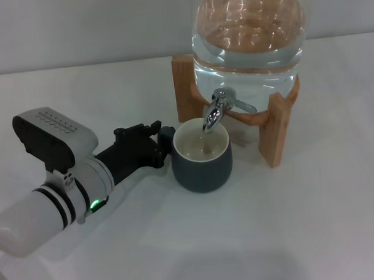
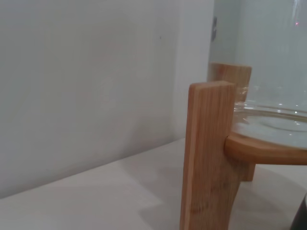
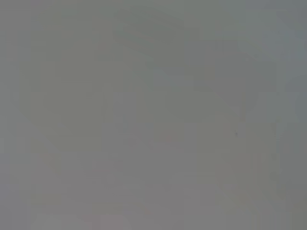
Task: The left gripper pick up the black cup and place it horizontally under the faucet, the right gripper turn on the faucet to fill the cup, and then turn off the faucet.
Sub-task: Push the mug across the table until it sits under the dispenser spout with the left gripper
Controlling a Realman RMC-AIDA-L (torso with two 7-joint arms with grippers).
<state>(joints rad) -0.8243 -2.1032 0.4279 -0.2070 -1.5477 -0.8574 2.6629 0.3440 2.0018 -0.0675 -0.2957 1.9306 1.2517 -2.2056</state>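
Black cup (image 1: pixel 201 160) stands just beside the left hand (image 1: pixel 162 139).

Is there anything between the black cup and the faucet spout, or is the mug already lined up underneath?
Nothing visible blocks it. The dark charcoal ceramic mug stands on the white table directly beneath the chrome spigot of the clear glass water jar. The left gripper is at the mug's handle side. The right gripper is out of view.

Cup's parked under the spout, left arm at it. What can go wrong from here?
1. The cup sits with the middle of its opening under the faucet; water should fall inside.
2. The left gripper is at the cup's handle side; a nudge could shift it off the stream.
3. The right gripper is out of view, so its lever approach can't be checked.
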